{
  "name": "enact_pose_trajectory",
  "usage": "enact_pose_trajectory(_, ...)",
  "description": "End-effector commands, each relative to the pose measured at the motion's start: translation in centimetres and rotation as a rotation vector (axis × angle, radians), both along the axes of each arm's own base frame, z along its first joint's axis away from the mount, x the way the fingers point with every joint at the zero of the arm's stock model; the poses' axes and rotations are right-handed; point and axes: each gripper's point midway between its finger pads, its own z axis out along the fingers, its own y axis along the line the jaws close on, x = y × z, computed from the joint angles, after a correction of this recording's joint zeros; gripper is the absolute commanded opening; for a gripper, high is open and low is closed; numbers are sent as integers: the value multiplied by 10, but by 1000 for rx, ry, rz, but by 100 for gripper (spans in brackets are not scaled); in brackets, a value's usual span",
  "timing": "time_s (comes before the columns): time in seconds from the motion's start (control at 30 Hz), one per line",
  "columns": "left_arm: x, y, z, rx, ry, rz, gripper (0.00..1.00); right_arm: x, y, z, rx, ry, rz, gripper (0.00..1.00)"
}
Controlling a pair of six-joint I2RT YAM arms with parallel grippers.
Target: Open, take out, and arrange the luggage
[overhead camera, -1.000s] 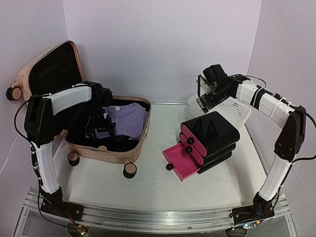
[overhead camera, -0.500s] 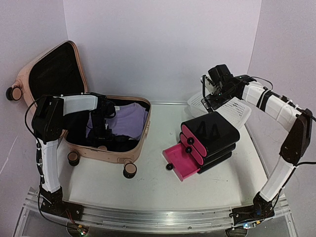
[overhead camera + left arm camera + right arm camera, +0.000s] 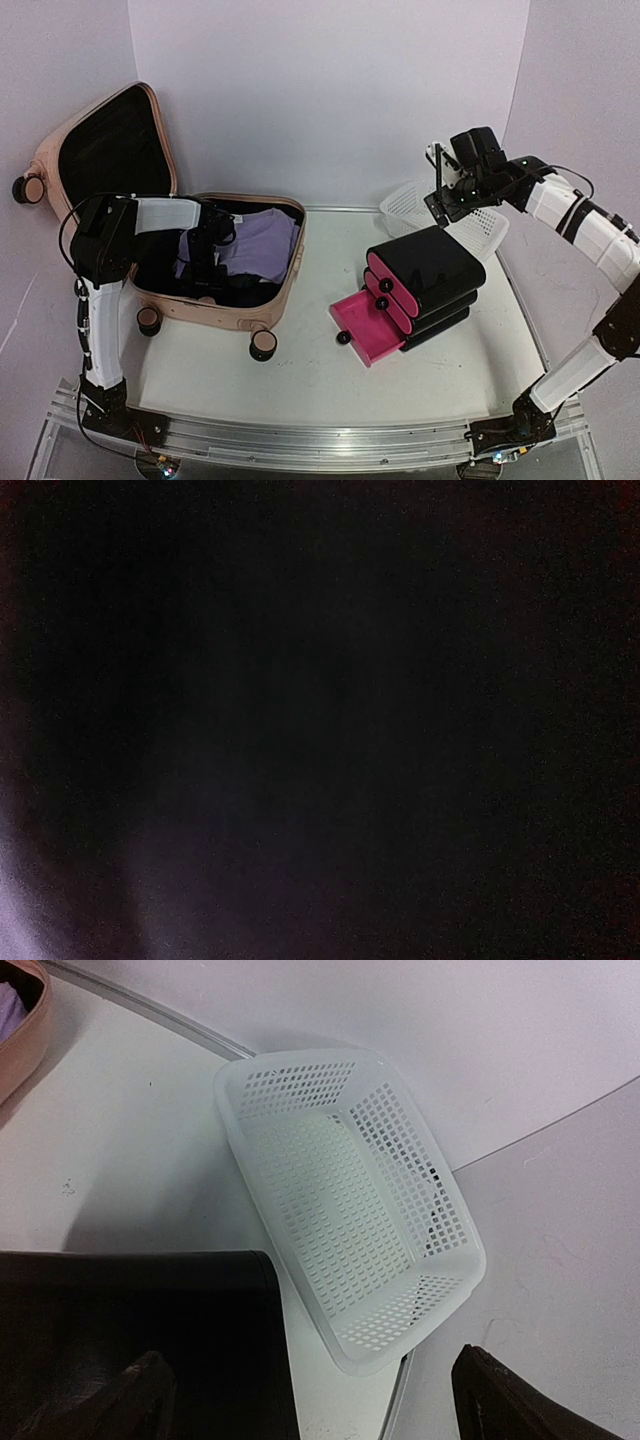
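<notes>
The luggage (image 3: 238, 313), a pale pink hard-shell suitcase, lies open at the left with its black-lined lid (image 3: 110, 140) standing up. Inside lie a lavender garment (image 3: 258, 238) and dark clothing (image 3: 245, 290). My left gripper (image 3: 206, 262) is pushed down among those clothes; its fingers are hidden, and the left wrist view is almost wholly dark. My right gripper (image 3: 441, 196) hangs high at the back right, above the white mesh basket (image 3: 350, 1200). In the right wrist view its fingertips (image 3: 150, 1390) stand far apart, and the gripper (image 3: 320, 1400) is open and holds nothing.
A black drawer unit (image 3: 430, 275) with pink fronts stands right of centre; its lowest pink drawer (image 3: 362, 325) is pulled out toward the front. The white mesh basket (image 3: 475, 225) sits behind it near the back wall. Suitcase wheels (image 3: 262, 345) stick out at the near side.
My left gripper has sunk lower into the clothes in the suitcase. The right arm has lifted and swung to the right, away over the basket.
</notes>
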Motion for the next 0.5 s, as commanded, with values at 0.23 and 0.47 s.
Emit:
enact_pose_trajectory(0.23, 5, 1, 77, -97, -219, 4, 41, -24, 3, 58, 167, -139, 61, 98)
enact_pose_trajectory(0.47, 7, -20, 138, -264, -343, -13, 39, -29, 18, 62, 284, -114, 95, 98)
